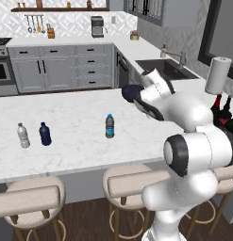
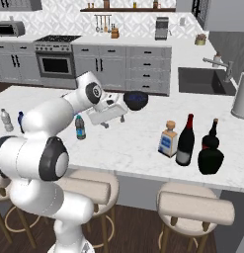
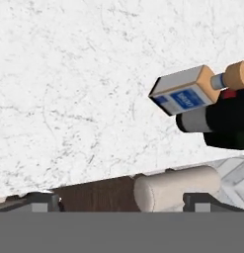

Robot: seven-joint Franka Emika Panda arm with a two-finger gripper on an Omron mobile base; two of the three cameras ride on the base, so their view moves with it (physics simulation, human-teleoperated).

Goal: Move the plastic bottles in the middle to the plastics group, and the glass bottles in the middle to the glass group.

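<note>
Countertop [image 2: 143, 148] of white marble carries all the bottles. Arm reaches over its middle, gripper [image 2: 109, 118] above bare stone with jaws spread wide, holding nothing. Paper-towel roll [image 1: 218, 75] stands at the counter's right end. Glass group [image 1: 225, 113] of dark red-topped bottles sits just below that roll. Tall wine bottle [image 2: 185, 141] with red foil neck stands upright, near the group, with the squarish clear bottle [image 2: 168, 139] with tan stopper just beside it. Small water bottle [image 1: 109, 126] with blue label stands alone mid-counter, upright. Plastics group is well apart at the left: dark-blue bottle [image 1: 45, 134] beside white-capped clear bottle [image 1: 23, 135].
</note>
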